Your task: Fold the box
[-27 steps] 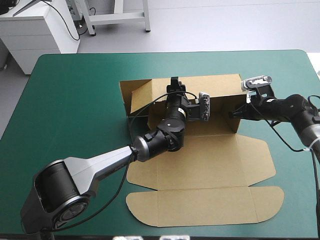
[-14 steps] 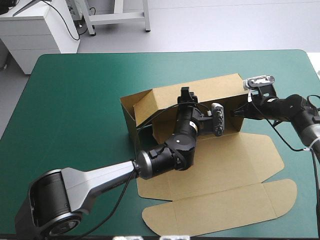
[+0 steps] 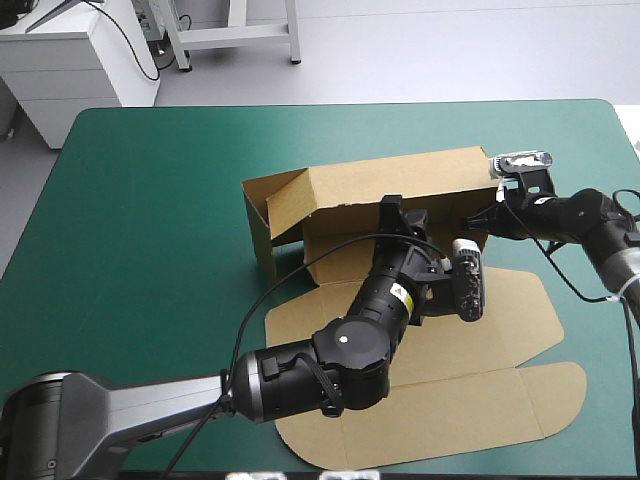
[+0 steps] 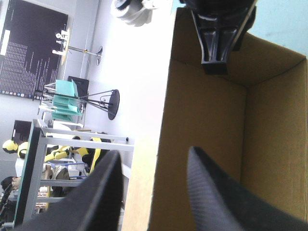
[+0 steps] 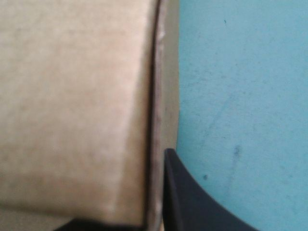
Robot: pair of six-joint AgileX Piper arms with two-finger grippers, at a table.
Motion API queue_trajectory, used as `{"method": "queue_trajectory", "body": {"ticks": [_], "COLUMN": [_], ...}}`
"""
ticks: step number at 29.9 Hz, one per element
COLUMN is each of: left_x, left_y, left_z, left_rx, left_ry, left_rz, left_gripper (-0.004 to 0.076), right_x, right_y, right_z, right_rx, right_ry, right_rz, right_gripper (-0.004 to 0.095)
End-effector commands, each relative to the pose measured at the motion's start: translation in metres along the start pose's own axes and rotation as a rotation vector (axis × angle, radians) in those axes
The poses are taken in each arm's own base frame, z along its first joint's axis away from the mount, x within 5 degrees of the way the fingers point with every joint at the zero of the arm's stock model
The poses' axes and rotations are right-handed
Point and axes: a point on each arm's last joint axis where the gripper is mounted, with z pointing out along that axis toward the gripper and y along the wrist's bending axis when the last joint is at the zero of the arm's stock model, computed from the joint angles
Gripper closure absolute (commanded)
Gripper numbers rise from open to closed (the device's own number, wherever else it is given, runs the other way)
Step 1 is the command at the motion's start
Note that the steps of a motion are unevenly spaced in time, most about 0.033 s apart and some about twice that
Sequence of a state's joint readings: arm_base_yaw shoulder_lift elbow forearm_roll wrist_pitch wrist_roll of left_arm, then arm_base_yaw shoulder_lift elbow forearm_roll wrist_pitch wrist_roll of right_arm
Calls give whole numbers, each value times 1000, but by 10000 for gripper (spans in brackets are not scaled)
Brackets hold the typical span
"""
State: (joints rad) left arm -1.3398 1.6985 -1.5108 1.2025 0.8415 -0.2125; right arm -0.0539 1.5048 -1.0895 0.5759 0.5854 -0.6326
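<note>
The left claw (image 4: pixel 154 159) stands spread, its two black fingers (image 4: pixel 219 192) well apart and in the air above the box (image 3: pixel 400 178). Both fingers are clear of the box's walls. Neither finger presses on the board. From its wrist view the brown inside of the box runs ahead to a corner at the far end.

At that end the right claw (image 3: pixel 472 222) is pressed nearly together on the end wall (image 5: pixel 156 120), pinching it. One finger lies on the outer side, over the teal-green cover, and the other shows as a dark sliver on the inner side, with the board's edge squeezed between.

The box sits near the middle of the table (image 3: pixel 150 200), a little toward the right. Its walls are raised, and the left end flap (image 3: pixel 275 212) is angled outward. The lid (image 3: pixel 500 330) lies flat on the cover toward the near edge, its rounded flaps spread out. The left arm is above it, drawing back from the box.

Beyond the far left corner of the table stands a white cabinet (image 3: pixel 70 60) on a pale floor (image 3: pixel 450 50).
</note>
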Motion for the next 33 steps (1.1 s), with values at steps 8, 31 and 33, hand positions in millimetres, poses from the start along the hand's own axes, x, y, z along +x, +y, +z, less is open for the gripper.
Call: {"method": "queue_trajectory", "body": {"ticks": [8,31,33], "left_x": [38,243,256], "left_y": [86,202,204], "left_z": [-50,-87,-89], "left_rx": [-190,-415,-423], "left_ry": [28,336,366], "left_rz": [-209,-994,-1034], "left_gripper": [723,723,723], "right_x": [-4,4,6], "right_y": [10,42,43], "right_z": [-18,-106,-106], "right_rx": [-49,-81,-91], "right_ry": [5,-15,10], "right_rz": [63,114,113], "right_gripper": [906,905,905]}}
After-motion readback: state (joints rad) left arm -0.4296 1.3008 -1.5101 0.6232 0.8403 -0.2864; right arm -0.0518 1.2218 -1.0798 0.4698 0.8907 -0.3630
